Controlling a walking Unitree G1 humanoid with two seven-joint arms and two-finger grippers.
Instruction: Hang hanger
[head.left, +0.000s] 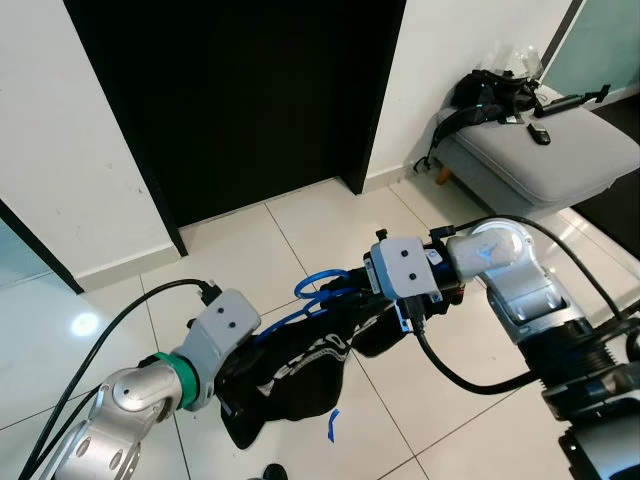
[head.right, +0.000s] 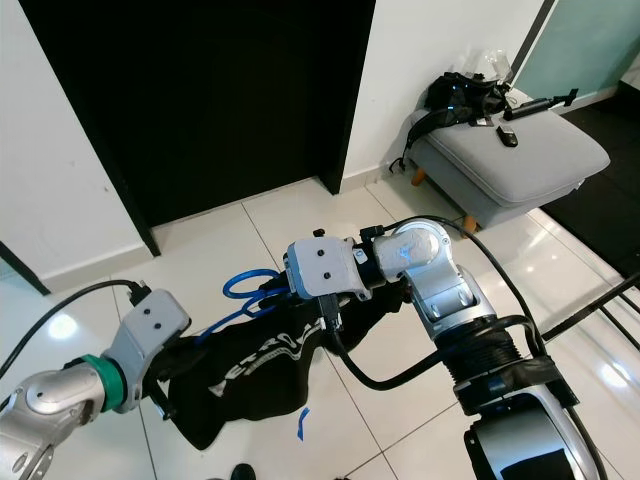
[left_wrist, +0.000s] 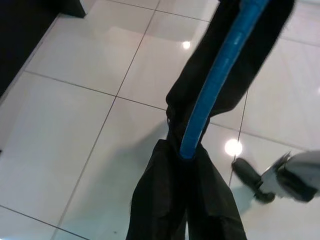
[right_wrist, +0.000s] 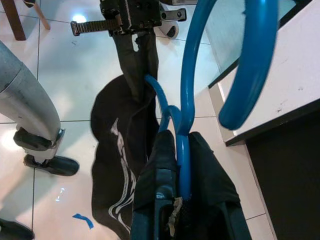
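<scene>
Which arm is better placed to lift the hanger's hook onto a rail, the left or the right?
Right, probably. The right gripper holds the blue hanger close beside its hook, so it can steer the hook. The left gripper grips the far end, above the black garment, and mainly supports the weight.

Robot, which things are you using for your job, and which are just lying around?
For the job:
- blue hanger
- black garment draped on it
- left gripper and right gripper, both at the hanger

Just lying about:
- grey cushioned bench
- black bag on the bench
- blue tape mark on the floor
</scene>
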